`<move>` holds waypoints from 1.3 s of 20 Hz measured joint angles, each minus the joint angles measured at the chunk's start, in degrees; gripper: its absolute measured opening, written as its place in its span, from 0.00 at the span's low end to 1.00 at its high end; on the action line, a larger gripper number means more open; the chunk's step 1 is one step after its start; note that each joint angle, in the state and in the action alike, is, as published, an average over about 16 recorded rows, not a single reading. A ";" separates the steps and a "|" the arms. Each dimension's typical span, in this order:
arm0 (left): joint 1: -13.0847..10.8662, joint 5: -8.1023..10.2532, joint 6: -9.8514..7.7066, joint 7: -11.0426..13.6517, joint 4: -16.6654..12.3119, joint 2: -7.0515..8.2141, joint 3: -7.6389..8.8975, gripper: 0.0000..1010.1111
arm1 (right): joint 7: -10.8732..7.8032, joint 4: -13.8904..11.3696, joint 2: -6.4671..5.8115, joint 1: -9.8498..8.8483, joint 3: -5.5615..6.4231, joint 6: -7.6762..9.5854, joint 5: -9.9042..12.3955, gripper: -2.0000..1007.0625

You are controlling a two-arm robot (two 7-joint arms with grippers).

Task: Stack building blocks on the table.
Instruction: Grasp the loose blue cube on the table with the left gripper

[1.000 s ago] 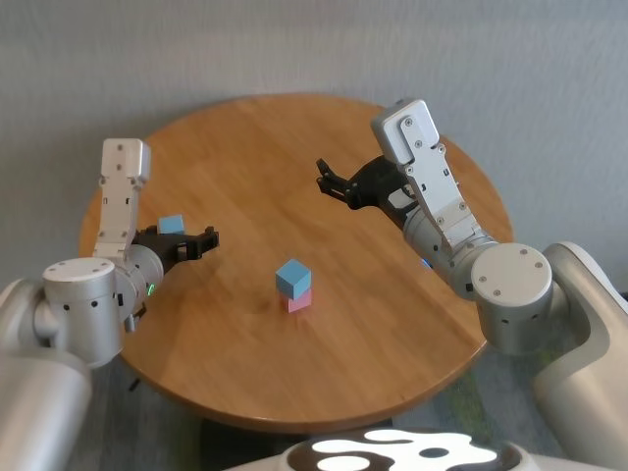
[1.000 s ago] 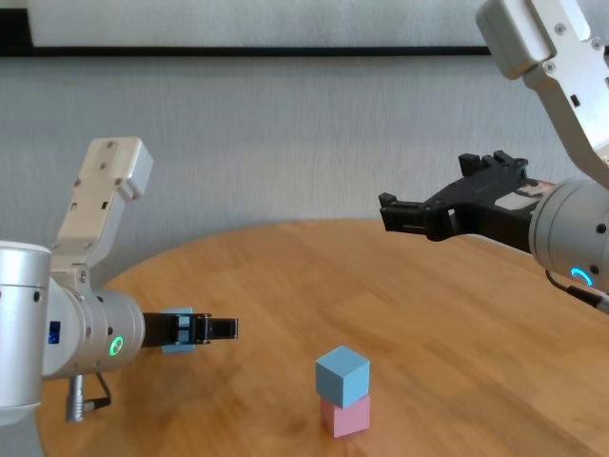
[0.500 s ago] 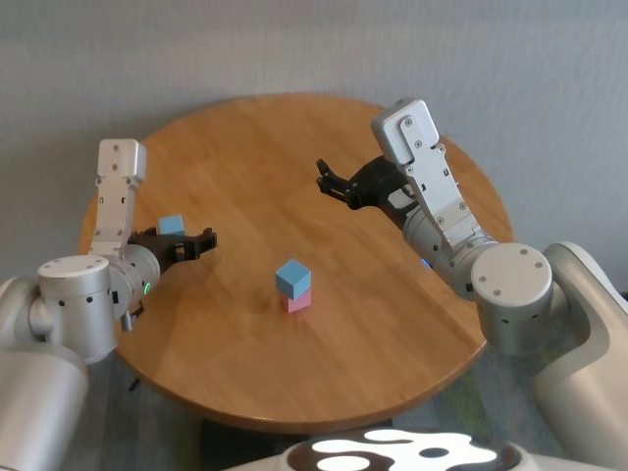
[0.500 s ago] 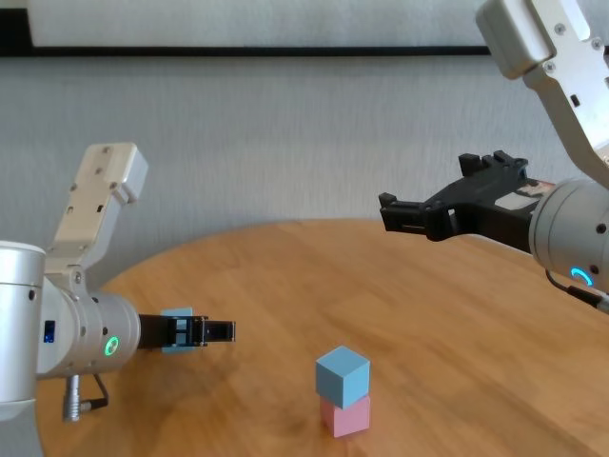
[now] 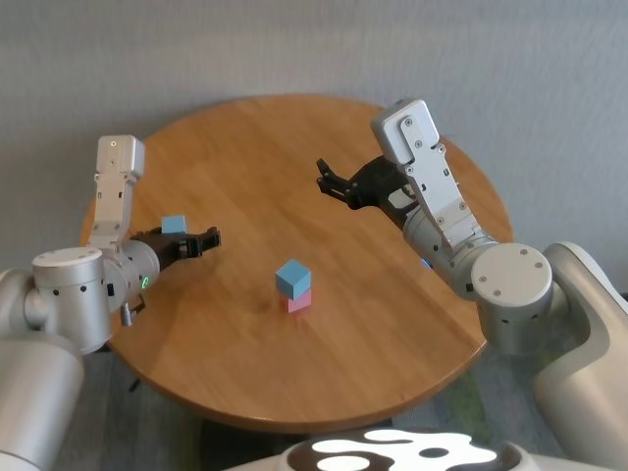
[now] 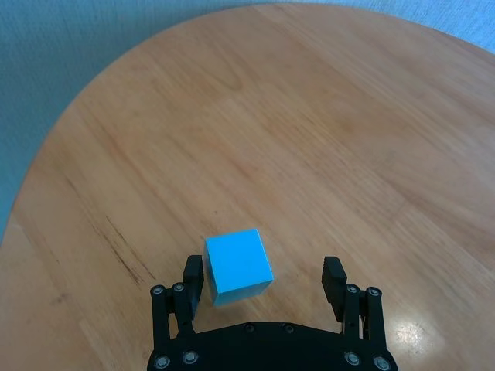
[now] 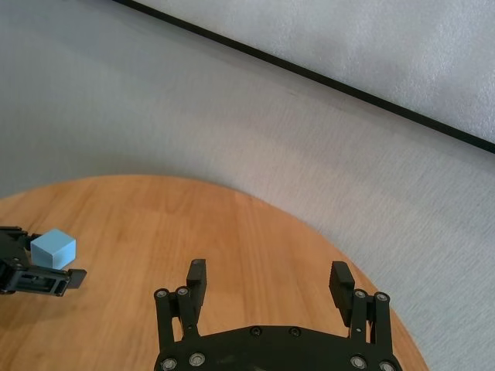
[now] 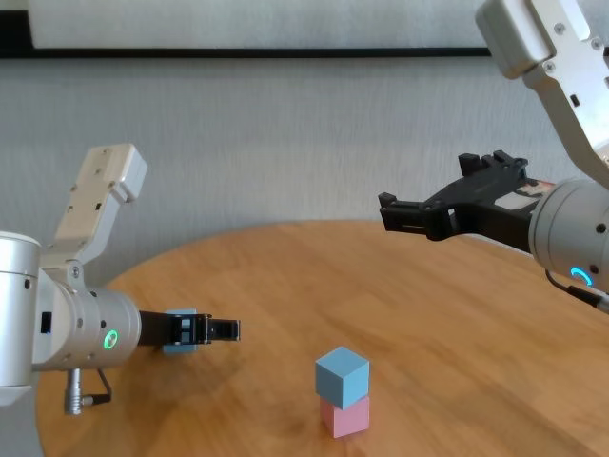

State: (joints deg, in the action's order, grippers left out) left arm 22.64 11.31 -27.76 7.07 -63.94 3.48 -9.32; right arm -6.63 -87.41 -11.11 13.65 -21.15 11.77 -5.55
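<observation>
Where the round table (image 5: 245, 147) is widest, near its middle, one light blue block (image 5: 292, 278) sits stacked on the pink block (image 5: 300, 302). Second light blue block (image 6: 237, 265): lying on the table at far left, between the spread fingers of the left tool (image 6: 263, 280), apparently close against one finger, though contact is unclear. Right tool (image 5: 328, 183): raised over the far right, fingers wide, holding nothing.

Right gripper (image 7: 269, 284) at lower centre, jaws apart, over the desk (image 7: 193, 224). Blue cube (image 7: 53, 247) at left edge beside the left gripper (image 7: 46, 280).
</observation>
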 joint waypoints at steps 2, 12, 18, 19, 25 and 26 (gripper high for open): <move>0.11 0.08 -0.12 0.08 0.17 0.02 0.01 0.99 | 0.00 0.00 0.00 0.00 0.00 0.00 0.00 1.00; -0.31 -0.10 0.11 -0.54 -0.45 0.03 -0.05 0.97 | 0.00 0.00 0.00 0.00 0.00 0.00 0.00 1.00; -0.46 -0.22 0.23 -0.77 -0.66 0.04 -0.08 0.89 | 0.00 0.00 0.00 0.00 0.00 0.00 0.00 1.00; -0.48 -0.24 0.25 -0.81 -0.69 0.04 -0.08 0.87 | 0.00 0.00 0.00 0.00 0.00 0.00 0.00 1.00; -0.56 -0.30 0.30 -0.92 -0.80 0.04 -0.10 0.71 | 0.00 0.00 0.00 0.00 0.00 0.00 0.00 1.00; -0.57 -0.31 0.30 -0.93 -0.82 0.04 -0.11 0.68 | 0.00 0.00 0.00 0.00 0.00 0.00 0.00 1.00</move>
State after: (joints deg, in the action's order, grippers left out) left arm 22.08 11.01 -27.46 6.14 -64.76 3.52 -9.42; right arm -6.63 -87.41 -11.11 13.65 -21.15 11.77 -5.55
